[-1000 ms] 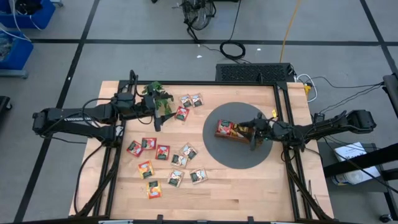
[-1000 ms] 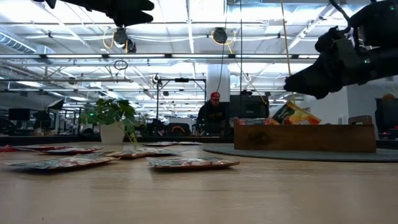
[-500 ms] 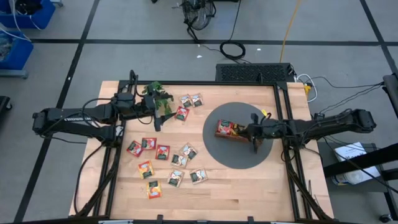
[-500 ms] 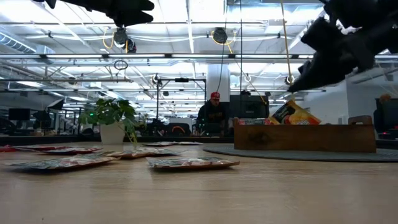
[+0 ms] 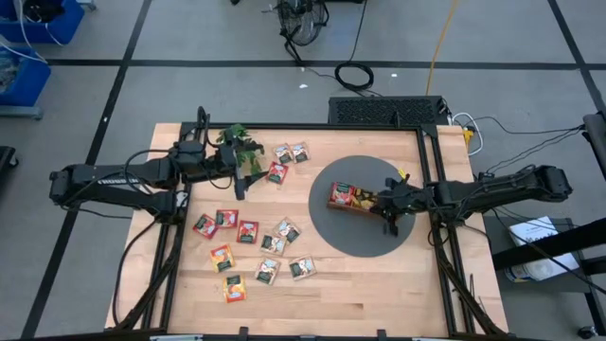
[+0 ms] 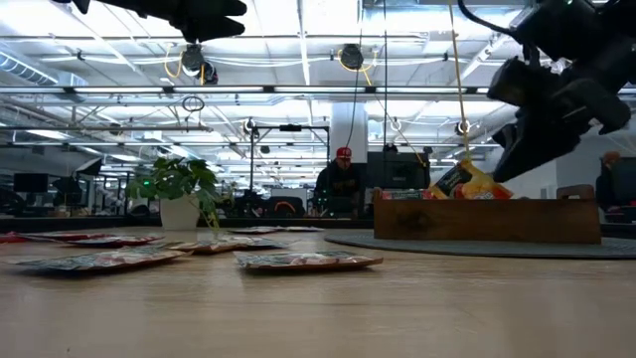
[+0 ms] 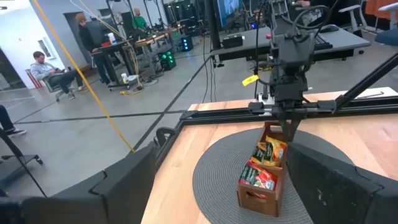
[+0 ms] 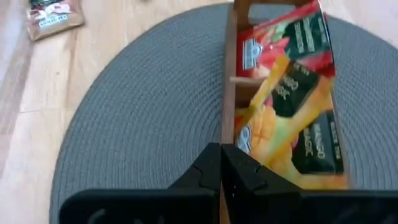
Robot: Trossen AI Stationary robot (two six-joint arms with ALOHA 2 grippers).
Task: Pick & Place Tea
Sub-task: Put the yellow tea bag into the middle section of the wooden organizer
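Jaws: right gripper (image 8: 221,163) closed, empty, above wooden tray (image 5: 355,199) holding sachets (image 8: 292,99); left gripper (image 5: 248,173) jaws wide, empty, near plant (image 5: 239,144).

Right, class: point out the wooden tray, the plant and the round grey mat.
wooden tray (image 7: 259,198), left wrist view, on its near end wall.
plant (image 6: 177,179), low view, on its leaves.
round grey mat (image 5: 352,237), high view, on bare weave below the tray.
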